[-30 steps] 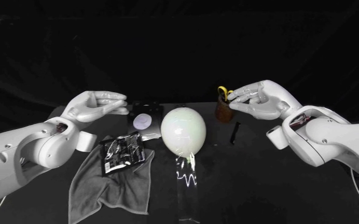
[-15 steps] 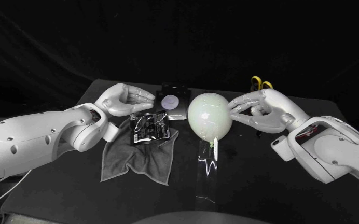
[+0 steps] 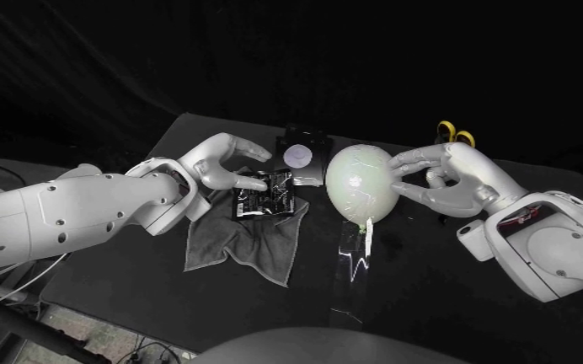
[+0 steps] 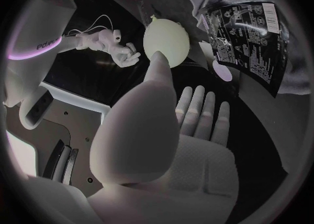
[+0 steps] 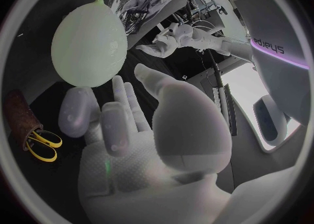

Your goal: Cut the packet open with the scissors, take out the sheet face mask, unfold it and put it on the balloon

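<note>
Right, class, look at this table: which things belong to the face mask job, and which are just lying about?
For the job:
packet
scissors
balloon

Just lying about:
grey cloth, under the packet
black box with a pale disc, behind the packet
brown holder, with the scissors in it

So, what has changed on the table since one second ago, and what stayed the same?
The left hand has come down a little but is still well above the packet, open and holding nothing. The right hand has moved away from the scissors to beside the balloon. Nothing was taken hold of. The packet, the grey cloth, the balloon and the scissors stayed in place; only the camera shifted.
</note>
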{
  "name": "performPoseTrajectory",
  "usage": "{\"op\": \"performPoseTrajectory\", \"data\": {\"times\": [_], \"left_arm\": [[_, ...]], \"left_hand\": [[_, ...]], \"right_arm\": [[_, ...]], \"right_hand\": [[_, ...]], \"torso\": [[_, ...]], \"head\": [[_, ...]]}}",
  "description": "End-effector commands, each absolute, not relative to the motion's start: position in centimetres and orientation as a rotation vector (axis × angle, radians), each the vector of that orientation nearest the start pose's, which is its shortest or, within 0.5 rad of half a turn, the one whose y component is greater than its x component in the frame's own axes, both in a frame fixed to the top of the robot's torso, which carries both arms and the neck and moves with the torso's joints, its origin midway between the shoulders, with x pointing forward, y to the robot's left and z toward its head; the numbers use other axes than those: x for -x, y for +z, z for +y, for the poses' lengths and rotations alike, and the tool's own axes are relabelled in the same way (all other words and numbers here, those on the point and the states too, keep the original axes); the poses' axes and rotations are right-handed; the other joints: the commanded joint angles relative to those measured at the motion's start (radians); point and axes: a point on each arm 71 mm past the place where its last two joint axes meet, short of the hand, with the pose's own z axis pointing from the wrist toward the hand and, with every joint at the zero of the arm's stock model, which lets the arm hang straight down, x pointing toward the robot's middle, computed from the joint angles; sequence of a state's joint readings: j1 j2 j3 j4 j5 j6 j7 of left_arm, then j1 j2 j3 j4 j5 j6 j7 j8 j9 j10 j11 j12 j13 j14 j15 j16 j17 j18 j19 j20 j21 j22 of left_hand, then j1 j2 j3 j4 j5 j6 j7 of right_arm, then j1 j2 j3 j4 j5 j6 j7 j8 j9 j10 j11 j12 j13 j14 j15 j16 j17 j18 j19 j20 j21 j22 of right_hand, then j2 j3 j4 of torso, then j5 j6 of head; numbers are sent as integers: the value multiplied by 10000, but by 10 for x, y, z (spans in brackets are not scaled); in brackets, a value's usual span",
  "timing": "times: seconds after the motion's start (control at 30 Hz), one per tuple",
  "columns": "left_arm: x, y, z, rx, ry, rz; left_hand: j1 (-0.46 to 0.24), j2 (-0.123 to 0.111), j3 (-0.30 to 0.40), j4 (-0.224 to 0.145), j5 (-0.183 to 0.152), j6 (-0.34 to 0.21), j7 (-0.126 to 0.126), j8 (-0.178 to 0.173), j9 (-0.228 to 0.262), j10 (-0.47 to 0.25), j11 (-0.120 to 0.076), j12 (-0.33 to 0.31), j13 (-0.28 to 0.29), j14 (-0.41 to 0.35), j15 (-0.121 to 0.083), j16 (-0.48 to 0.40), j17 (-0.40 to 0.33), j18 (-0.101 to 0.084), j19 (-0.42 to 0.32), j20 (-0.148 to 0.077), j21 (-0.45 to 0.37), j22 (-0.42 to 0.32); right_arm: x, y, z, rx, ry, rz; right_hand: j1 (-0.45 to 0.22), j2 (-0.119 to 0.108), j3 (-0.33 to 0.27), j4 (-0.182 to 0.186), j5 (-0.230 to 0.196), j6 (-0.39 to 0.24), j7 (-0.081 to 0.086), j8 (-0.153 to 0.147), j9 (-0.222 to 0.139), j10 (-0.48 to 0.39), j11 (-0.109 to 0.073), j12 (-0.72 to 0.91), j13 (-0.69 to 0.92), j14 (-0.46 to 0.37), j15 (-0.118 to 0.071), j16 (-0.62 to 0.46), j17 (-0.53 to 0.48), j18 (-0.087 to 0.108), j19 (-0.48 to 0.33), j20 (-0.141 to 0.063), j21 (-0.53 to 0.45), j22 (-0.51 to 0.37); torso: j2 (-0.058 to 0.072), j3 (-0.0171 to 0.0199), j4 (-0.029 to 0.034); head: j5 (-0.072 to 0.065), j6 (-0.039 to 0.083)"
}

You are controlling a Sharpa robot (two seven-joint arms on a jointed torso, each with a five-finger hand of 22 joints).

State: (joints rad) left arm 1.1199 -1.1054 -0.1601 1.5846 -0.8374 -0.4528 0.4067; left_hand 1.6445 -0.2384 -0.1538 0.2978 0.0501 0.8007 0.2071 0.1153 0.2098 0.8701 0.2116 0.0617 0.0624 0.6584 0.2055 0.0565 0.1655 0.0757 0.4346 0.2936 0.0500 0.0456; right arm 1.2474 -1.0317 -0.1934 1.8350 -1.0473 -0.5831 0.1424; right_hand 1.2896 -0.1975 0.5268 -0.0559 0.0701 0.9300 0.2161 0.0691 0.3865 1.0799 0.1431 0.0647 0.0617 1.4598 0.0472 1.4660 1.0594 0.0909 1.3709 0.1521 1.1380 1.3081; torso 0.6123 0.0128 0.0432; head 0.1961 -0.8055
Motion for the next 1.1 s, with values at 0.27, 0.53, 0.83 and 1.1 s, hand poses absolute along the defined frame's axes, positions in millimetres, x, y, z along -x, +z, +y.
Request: {"op": "performPoseTrajectory", "data": {"times": [0.27,0.53,0.83,1.1], "left_arm": [[-423,-251,296,972,-7757,16330],[-423,-268,292,722,-7000,16689],[-427,-275,286,579,-6746,17050],[-430,-283,282,508,-6578,17395]], "left_hand": [[-415,-662,-686,68,14,-1172,-128,-328,-276,-2595,-505,-152,-130,-2415,-426,-161,-597,-172,-985,17,-148,-90],[-513,-689,-714,32,5,-1496,-171,-407,-351,-3161,-561,-165,-150,-2737,-543,-165,-673,-143,-1082,-14,-140,-85],[-459,-690,-714,31,7,-1637,-129,-435,-383,-3337,-530,-162,-151,-2796,-573,-153,-686,-94,-1176,-75,-147,-89],[-470,-699,-722,33,7,-1769,-135,-463,-413,-3602,-528,-185,-169,-2849,-569,-149,-698,-38,-1181,-124,-138,-82]], "right_arm": [[-409,-174,-203,-1025,10411,15283],[-408,-174,-203,-1036,10446,15287],[-407,-173,-203,-1063,10444,15336],[-406,-173,-203,-1098,10464,15376]], "right_hand": [[35,-74,-125,19,-66,-154,13,-51,-37,-197,28,-33,-1,-14,117,-53,-74,8,-100,30,-147,1328],[39,-68,-148,26,-65,-175,25,-50,-45,-228,36,-30,1,-11,124,-54,-56,11,-104,39,-160,1323],[38,-62,-162,33,-65,-187,34,-49,-50,-244,42,-27,3,-12,128,-57,-58,17,-115,44,-185,1314],[33,-57,-179,42,-65,-197,41,-48,-55,-259,48,-24,4,-12,134,-59,-58,19,-117,49,-194,1311]], "torso": [[-4,-2,6],[-19,1,3],[-25,4,-7],[-32,6,-9]], "head": [[167,-37],[217,-41],[189,-66],[167,-94]]}}
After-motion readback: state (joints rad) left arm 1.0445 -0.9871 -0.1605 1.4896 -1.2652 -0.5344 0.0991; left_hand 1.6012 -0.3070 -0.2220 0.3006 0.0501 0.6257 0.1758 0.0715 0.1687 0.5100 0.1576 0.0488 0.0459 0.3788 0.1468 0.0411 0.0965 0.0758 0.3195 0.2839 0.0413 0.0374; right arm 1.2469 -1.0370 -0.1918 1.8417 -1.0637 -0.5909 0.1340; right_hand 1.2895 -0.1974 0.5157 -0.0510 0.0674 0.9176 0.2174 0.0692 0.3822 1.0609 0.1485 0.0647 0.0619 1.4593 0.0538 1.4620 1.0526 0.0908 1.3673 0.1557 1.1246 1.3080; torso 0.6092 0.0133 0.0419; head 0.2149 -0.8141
